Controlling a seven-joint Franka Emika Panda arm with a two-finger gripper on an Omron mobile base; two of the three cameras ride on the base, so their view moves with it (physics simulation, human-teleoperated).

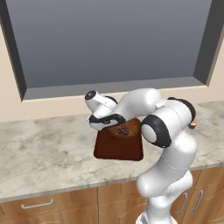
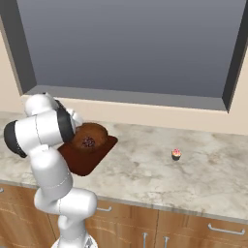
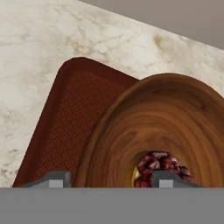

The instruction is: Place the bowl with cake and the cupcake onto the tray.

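Note:
The reddish-brown bowl with cake (image 1: 127, 130) rests on the dark brown tray (image 1: 111, 151), its speckled cake facing out. My gripper (image 1: 114, 125) is open around the bowl's near rim. In the hand view the gripper (image 3: 109, 179) straddles that rim, with one fingertip (image 3: 53, 179) outside the bowl (image 3: 175, 122) and the other by the cake, above the tray (image 3: 61, 122). The right base view shows the bowl (image 2: 89, 138) on the tray (image 2: 85, 164). The pink-frosted cupcake (image 2: 176, 154) stands alone on the counter to the right; in the left base view the cupcake (image 1: 193, 124) peeks out behind my elbow.
The marble counter (image 2: 145, 174) runs under a large window (image 2: 131, 48) with a grey sill. Wooden drawers and cabinet doors (image 1: 48, 208) lie below the front edge. My own arm (image 1: 168, 131) stands between the tray and the cupcake.

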